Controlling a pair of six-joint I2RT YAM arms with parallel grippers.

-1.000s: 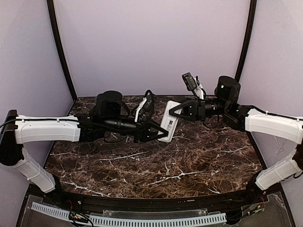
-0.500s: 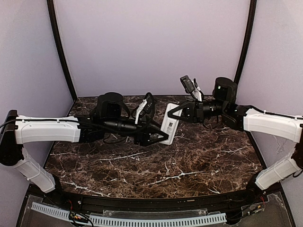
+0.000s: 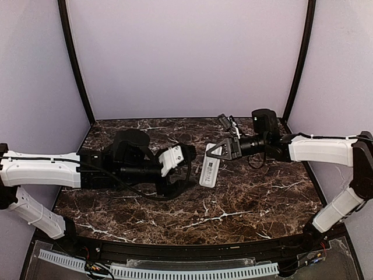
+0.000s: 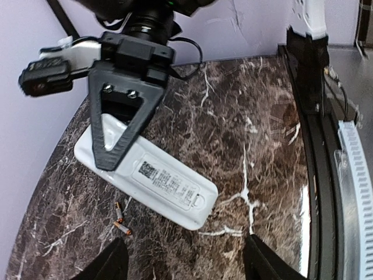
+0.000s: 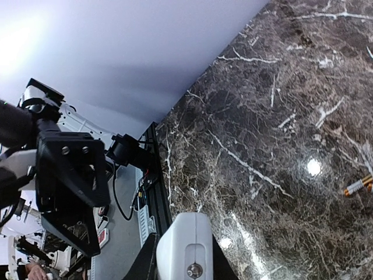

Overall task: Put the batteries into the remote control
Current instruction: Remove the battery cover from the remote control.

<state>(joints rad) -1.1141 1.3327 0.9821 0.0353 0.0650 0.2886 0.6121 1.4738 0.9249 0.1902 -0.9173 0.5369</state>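
At mid-table, the remote (image 4: 165, 185) hangs slantwise from the right gripper (image 5: 185, 249), whose jaws are clamped on one narrow end of it. The remote's labelled face, with a printed sticker and a small catch near the free end, looks up toward the left wrist camera. Its free end points down and toward the left arm; whether that end touches the table (image 3: 245, 216) or is just above it, I cannot tell. In the right wrist view the held end fills the gap between the two fingers, a small screw showing in it. The left gripper (image 4: 185, 263) sits apart from the remote, on its free-end side, with its jaws spread wide and nothing between them; only dark marble shows in the gap. Two small batteries (image 4: 120, 218) with orange ends lie on the table close beside the remote, near each other and clear of both grippers; the right wrist view catches them at its right edge.
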